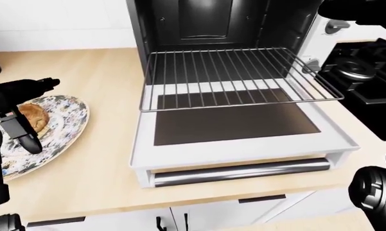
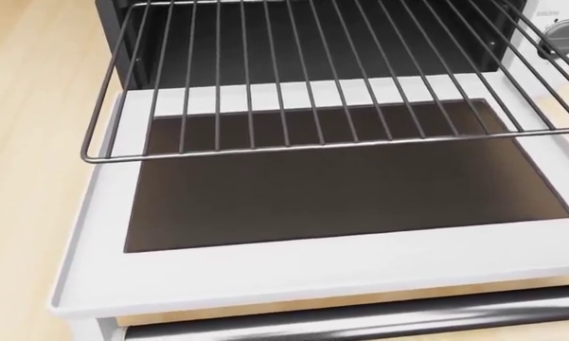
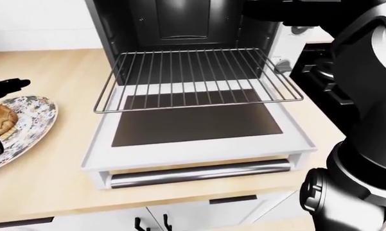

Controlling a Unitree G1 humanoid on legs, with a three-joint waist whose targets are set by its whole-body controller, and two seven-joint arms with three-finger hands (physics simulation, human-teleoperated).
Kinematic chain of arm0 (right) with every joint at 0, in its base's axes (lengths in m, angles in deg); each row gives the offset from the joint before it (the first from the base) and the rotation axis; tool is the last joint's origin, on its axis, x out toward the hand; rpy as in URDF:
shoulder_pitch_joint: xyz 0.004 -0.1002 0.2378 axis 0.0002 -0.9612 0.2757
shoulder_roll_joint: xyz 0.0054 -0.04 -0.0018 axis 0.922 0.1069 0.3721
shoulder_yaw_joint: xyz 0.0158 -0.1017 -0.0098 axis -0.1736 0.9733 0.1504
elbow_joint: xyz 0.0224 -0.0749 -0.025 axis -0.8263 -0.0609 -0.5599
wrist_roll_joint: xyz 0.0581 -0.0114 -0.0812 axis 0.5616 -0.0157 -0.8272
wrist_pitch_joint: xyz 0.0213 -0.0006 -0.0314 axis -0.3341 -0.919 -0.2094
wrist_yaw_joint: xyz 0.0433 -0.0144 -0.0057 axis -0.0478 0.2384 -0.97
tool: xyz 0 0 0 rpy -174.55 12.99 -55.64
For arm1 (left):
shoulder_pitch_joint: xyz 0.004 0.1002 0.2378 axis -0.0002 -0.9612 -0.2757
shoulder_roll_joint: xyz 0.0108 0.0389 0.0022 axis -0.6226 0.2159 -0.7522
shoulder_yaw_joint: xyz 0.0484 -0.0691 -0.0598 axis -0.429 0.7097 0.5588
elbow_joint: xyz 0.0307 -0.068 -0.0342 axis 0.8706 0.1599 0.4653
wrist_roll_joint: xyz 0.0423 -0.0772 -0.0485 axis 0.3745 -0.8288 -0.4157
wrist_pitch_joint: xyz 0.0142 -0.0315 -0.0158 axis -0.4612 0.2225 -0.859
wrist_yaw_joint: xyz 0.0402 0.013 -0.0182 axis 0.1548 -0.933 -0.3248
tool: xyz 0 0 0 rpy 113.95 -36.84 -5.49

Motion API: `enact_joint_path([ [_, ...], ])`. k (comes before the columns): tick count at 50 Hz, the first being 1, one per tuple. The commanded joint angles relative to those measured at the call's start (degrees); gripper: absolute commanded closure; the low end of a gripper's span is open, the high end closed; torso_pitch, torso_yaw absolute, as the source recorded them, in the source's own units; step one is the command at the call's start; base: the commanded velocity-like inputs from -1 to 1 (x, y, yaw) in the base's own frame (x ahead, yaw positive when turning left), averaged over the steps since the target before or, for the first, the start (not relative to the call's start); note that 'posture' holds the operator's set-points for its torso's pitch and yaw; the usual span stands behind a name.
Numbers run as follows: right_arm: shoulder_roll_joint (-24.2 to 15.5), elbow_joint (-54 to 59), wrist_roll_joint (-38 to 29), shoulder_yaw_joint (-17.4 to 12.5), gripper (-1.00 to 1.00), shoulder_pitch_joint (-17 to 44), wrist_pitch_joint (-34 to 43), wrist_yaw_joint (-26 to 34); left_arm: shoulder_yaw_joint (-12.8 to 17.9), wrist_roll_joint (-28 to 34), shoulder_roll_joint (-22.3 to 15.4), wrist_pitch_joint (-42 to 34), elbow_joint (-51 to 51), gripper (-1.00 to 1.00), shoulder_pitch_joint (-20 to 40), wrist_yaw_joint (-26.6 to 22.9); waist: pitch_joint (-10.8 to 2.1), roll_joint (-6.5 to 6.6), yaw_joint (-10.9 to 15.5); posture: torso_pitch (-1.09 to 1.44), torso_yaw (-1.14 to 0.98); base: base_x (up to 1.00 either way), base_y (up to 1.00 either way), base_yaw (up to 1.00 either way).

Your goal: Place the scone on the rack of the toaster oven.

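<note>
The brown scone [image 1: 36, 117] lies on a floral plate [image 1: 70, 120] at the left of the left-eye view. My left hand [image 1: 38, 113] hovers over the plate, its open black fingers [image 1: 22, 134] standing about the scone, not closed round it. The toaster oven [image 1: 205, 19] stands open, its door [image 1: 244, 144] folded down flat. Its wire rack [image 1: 231, 77] is pulled out over the door and is bare. My right arm [image 3: 366, 96] rises along the right of the right-eye view to the oven's top right corner, where its hand [image 3: 270, 9] is cut off by the picture's top edge.
The oven and plate sit on a light wooden counter [image 1: 96, 168] with white cabinet fronts below. A black stove [image 1: 363, 72] with burners adjoins the oven on the right. A white wall runs behind the counter.
</note>
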Motion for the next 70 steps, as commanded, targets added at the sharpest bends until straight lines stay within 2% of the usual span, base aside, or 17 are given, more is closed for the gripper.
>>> enact_joint_path([
  [1, -0.8, -0.7, -0.3, -0.9, -1.0, 1.6, -1.6, -0.1, 1.2, 0.4, -1.3, 0.5, -1.0, -1.0, 1.6, 1.7, -1.49, 0.4, 0.1, 0.0, 0.0, 0.0, 0.0, 0.0],
  [5, -0.8, -0.7, -0.3, -0.8, -1.0, 1.5, -1.7, -0.1, 1.8, 0.4, -1.5, 0.2, -1.4, -1.0, 1.0, 1.7, -1.55, 0.45, 0.0, 0.0, 0.0, 0.0, 0.0, 0.0],
  [7, -0.6, -0.8, -0.5, -0.7, -1.0, 1.2, -1.8, -0.1, 2.0, 0.4, -2.0, 0.4, -0.9, -0.07, 1.1, 1.9, -1.56, 0.48, -0.1, 0.0, 0.0, 0.0, 0.0, 0.0],
  [9, -0.4, -1.0, -0.7, -0.5, -1.0, 0.9, -1.9, 0.0, 2.1, 0.3, -2.2, 0.2, -0.9, 0.3, 1.0, 2.0, -1.55, 0.49, -0.1, 0.0, 0.0, 0.0, 0.0, 0.0],
  [14, -0.1, -0.8, -1.1, -0.6, -1.0, 0.8, -1.9, 0.3, 2.2, 0.2, -2.4, 0.1, -0.4, 0.4, 1.1, 3.4, -1.56, 0.58, -0.1, 0.0, 0.0, 0.0, 0.0, 0.0],
  [16, 0.0, -0.7, -1.5, -0.6, -1.0, 0.6, -2.2, 0.4, 2.0, 0.4, -2.7, 0.0, 0.2, 0.51, 1.8, 4.2, -1.6, 0.66, -0.1, 0.0, 0.0, 0.0, 0.0, 0.0],
  [21, 0.0, -0.6, -1.6, -0.6, -1.0, 0.6, -2.3, 0.7, 1.9, 0.2, -2.5, 0.5, 0.4, 0.55, 0.9, 4.9, -1.57, 0.66, -0.1, 0.0, 0.0, 0.0, 0.0, 0.0],
  [23, 0.0, -0.6, -1.6, -0.8, -1.0, 0.8, -2.3, 0.7, 2.0, 0.2, -2.7, 0.8, 0.5, 0.66, 0.9, 5.4, -1.56, 0.67, -0.1, 0.0, 0.0, 0.0, 0.0, 0.0],
  [24, 0.0, -0.7, -1.6, -0.7, -1.0, 0.7, -2.3, 0.7, 2.1, 0.2, -2.9, 1.1, 0.8, 0.95, 1.1, 6.1, -1.57, 0.67, -0.1, 0.0, 0.0, 0.0, 0.0, 0.0],
  [33, 0.0, -0.4, -1.9, -0.8, -1.0, 1.0, -2.4, 0.8, 0.7, 0.3, -3.6, 0.5, 3.8, 0.92, 6.0, 8.7, -1.52, 0.54, -0.2, 0.0, 0.0, 0.0, 0.0, 0.0],
  [44, -0.4, 0.0, -1.4, -0.9, -1.0, 1.2, -2.7, 0.4, -0.5, 0.8, -9.0, 1.6, 5.5, 0.92, 14.2, 2.9, -1.31, 0.45, -0.2, 0.0, 0.0, 0.0, 0.0, 0.0],
  [48, -0.5, 0.0, -1.1, -1.1, -1.0, 1.3, -2.5, 0.2, -1.7, 1.0, -10.5, 1.2, 3.7, 0.93, 19.4, -3.4, -1.21, 0.42, -0.2, 0.0, 0.0, 0.0, 0.0, 0.0],
  [55, -0.9, 0.4, -0.8, -1.2, -1.0, 1.3, -2.8, 0.2, -4.8, 3.2, -7.9, 0.0, 4.7, 0.93, 33.7, -8.7, -0.77, -0.23, 0.1, 0.0, 0.0, 0.0, 0.0, 0.0],
  [56, -1.0, 0.5, -0.7, -1.2, -1.0, 1.4, -2.9, 0.2, -4.9, 2.7, -7.3, -0.6, 3.4, 0.94, 35.3, -12.4, -0.7, -0.32, 0.2, 0.0, 0.0, 0.0, 0.0, 0.0],
  [59, -1.2, 0.4, -0.4, -1.2, -1.0, 1.5, -2.7, 0.0, -4.5, 2.3, -5.7, -3.9, -0.7, 0.95, 37.7, -18.7, -0.43, -0.49, 0.2, 0.0, 0.0, 0.0, 0.0, 0.0],
  [66, -1.4, 0.3, -0.1, -1.1, -1.0, 1.4, -2.9, -0.3, -4.3, 1.0, -2.7, -9.7, -11.6, 0.95, 40.2, -28.1, 0.1, -0.78, 0.3, 0.0, 0.0, 0.0, 0.0, 0.0],
  [70, -1.9, 0.7, 0.2, -1.4, -1.0, 1.7, -3.0, -0.3, -6.0, 1.9, -1.0, -14.0, -11.9, 0.95, 47.0, -32.4, 0.23, -1.11, 0.4, 0.0, 0.0, 0.0, 0.0, 0.0],
])
